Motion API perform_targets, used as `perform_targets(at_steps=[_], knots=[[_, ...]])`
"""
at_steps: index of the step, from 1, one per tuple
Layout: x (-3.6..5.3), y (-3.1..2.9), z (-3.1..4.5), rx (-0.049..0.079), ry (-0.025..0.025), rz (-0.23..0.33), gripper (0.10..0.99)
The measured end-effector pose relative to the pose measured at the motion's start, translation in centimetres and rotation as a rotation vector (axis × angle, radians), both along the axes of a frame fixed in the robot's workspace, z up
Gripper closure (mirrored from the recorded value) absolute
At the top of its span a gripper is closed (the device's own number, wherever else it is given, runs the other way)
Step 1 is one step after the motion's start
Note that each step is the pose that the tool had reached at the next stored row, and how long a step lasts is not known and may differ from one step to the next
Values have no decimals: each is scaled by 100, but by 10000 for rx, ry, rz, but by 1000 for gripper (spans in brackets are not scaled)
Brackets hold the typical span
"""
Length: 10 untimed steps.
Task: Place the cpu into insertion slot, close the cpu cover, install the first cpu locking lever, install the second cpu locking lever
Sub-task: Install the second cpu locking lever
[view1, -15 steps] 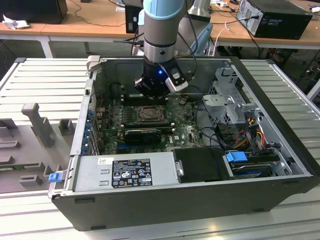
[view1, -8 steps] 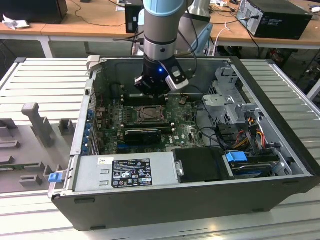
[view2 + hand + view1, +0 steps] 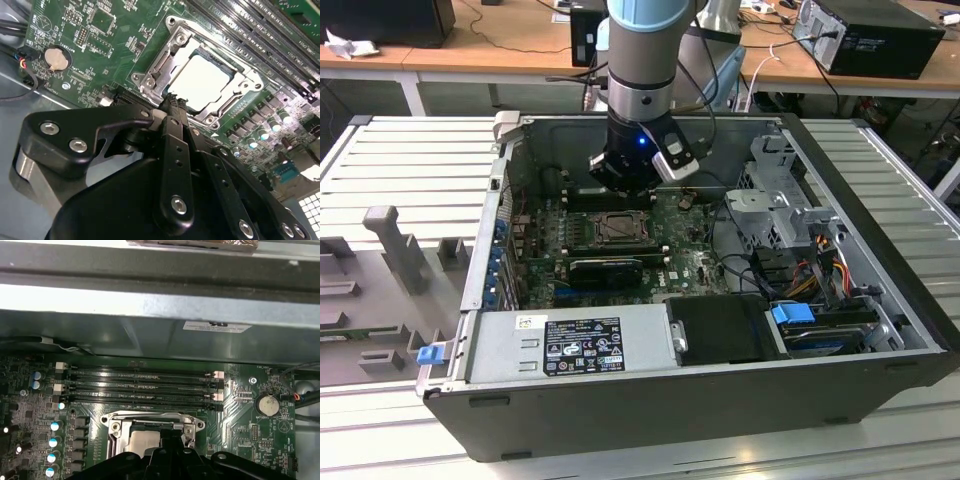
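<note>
second wrist view shows the gripper (image 3: 172, 102), its fingers clenched together and holding nothing, poised just over the near edge of the insertion slot (image 3: 200, 80). the cpu (image 3: 202, 82) already lies flat inside it, framed by the cpu cover (image 3: 175, 50).

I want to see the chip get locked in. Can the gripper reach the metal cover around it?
Probably yes. The gripper hangs right by the cover edge, with nothing between them; the chip already sits inside.
</note>
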<state>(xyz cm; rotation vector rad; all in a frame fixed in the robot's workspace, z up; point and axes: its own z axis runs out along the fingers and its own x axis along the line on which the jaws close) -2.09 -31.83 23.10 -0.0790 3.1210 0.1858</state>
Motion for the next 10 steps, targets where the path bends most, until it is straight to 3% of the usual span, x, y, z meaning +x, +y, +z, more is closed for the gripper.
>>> perform_targets(at_steps=[10], knots=[[0, -69, 10, -2, 1, -1, 980]])
